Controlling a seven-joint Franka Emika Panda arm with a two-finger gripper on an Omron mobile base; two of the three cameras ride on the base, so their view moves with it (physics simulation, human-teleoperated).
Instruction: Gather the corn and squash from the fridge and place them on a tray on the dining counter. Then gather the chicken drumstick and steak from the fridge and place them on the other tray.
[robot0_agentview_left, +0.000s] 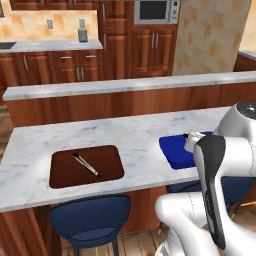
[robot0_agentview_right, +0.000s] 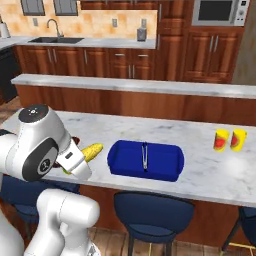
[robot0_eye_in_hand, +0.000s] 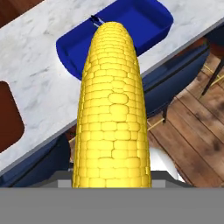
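The corn (robot0_eye_in_hand: 111, 109) is being held lengthwise in the gripper (robot0_agentview_right: 75, 162), risking overshooting the blue tray (robot0_agentview_right: 160, 165) rim.

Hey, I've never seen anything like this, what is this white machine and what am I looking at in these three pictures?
It's a rendered kitchen with a white robot arm on a driving base. Two pictures come from cameras on the base, behind the arm to its left and right. The third looks along the gripper, which holds a corn cob. On the marble counter lie a brown tray with a utensil in it, a blue tray holding tongs, and two small bottles. Blue stools stand below.
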